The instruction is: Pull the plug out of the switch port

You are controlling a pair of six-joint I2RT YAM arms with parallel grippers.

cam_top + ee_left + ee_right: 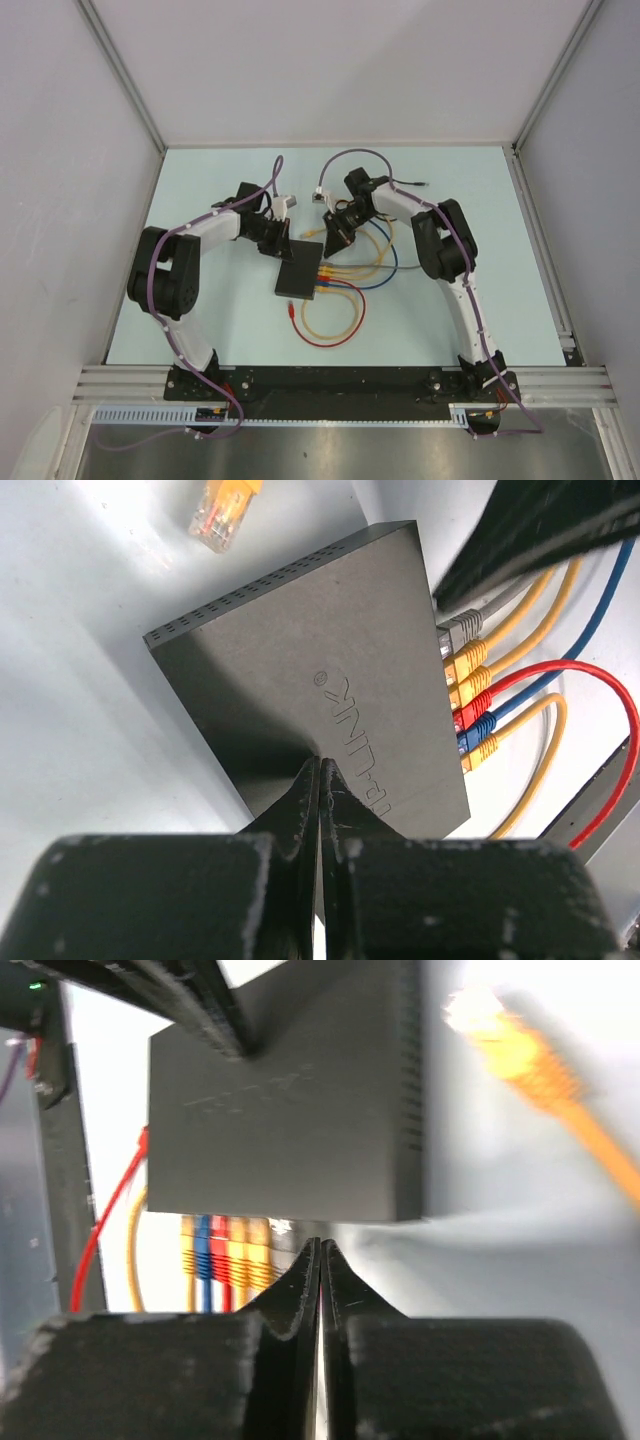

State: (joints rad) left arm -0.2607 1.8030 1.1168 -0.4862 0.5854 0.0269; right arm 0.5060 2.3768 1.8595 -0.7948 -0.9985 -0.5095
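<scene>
Pre-grasp: left fingers [300,805], closed empty, seem to pin the flat matte-black switch box [300,680]; right fingers [300,1278], also closed, hover at its 3 o'clock port edge and must open around the grey plug [458,630].

The pale table [480,185] carries the switch [299,272] (matte black) and looping coloured cables [333,272].

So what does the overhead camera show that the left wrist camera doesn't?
Only the overhead view shows both arms whole, the left arm and the right arm, bent in over the table. It also shows the cables' full loops and a loose red plug. Only the left wrist view shows the brand lettering, the closed left gripper and each plug in turn, starting with a grey plug. Both show the switch, its plugged cables and a loose yellow plug.
</scene>
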